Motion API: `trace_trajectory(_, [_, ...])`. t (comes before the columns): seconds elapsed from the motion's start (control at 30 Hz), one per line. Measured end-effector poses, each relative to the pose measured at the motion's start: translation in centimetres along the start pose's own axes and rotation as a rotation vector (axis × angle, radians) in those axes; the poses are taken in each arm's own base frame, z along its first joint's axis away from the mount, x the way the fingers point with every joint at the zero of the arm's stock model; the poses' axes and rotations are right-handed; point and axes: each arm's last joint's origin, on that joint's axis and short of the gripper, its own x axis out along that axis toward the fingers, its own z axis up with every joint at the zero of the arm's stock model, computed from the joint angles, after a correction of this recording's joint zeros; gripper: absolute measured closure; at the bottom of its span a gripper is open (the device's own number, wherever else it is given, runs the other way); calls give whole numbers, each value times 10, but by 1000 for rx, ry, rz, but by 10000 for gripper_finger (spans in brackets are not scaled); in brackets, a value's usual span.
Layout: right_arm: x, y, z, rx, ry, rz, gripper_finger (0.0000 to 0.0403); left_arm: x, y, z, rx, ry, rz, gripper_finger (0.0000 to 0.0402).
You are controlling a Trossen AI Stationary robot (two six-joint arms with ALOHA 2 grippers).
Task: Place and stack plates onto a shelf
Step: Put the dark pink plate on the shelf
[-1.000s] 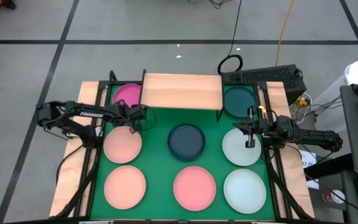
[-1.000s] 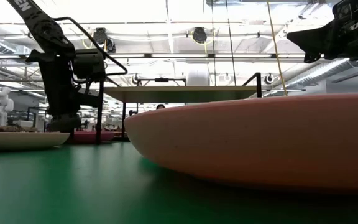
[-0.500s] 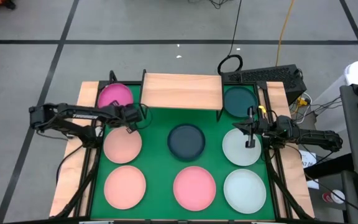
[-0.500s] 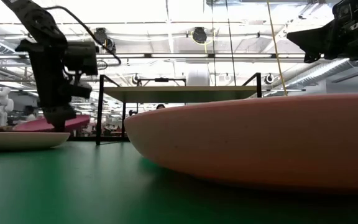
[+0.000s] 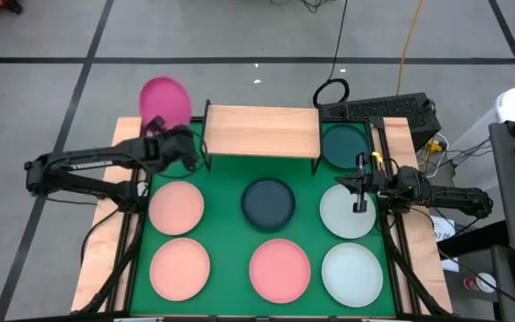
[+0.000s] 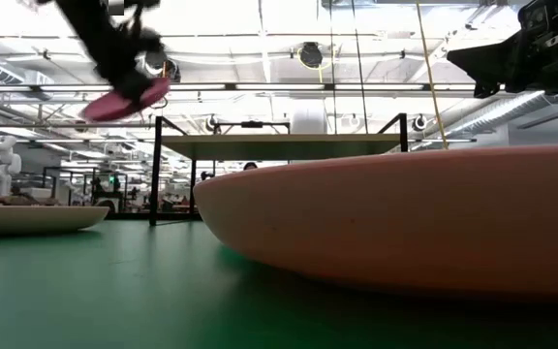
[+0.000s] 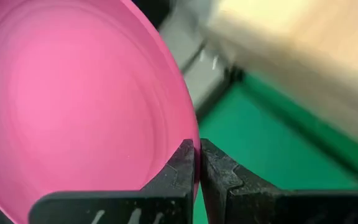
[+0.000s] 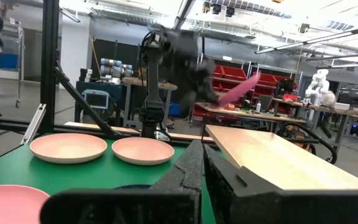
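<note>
My left gripper is shut on a hot pink plate, held in the air off the left end of the shelf, a light-wood board on black legs. The low view shows this plate tilted, above shelf height. My right gripper is shut and hovers over a pale mint plate that lies flat on the green mat. One dark teal plate sits at the mat's middle, and another by the shelf's right end. My left gripper pinches the hot pink plate's rim between its two fingers, one on the hollow face and one on the underside. The plate is lifted clear of the table and stands out beyond the fingertips, tilted.
Two pale salmon plates lie on the mat's left side, a pink plate at the near middle and a second mint plate at the near right. The shelf's black legs stand close to the left gripper.
My left gripper has raised the hot pink plate from the table's far left corner, up past shelf height and toward the far edge. The plate, flat on the table a second ago, now hangs clear and tilted. The right arm has kept still.
</note>
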Motion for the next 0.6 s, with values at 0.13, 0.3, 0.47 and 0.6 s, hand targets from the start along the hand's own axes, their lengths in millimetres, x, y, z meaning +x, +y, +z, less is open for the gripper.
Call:
trace_trajectory(0.13, [0, 0, 0, 0, 0, 0, 403, -22, 7, 43, 150, -257, -149, 392])
trace_trajectory(0.3, [0, 0, 0, 0, 0, 0, 403, -25, -9, 73, 340, -446, -369, 392])
trace_trajectory(0.47, [0, 0, 0, 0, 1, 0, 403, 9, -39, 72, 500, -282, -420, 392])
trace_trajectory(0.6, [0, 0, 0, 0, 0, 0, 403, 35, -54, 63, 583, -122, -444, 385])
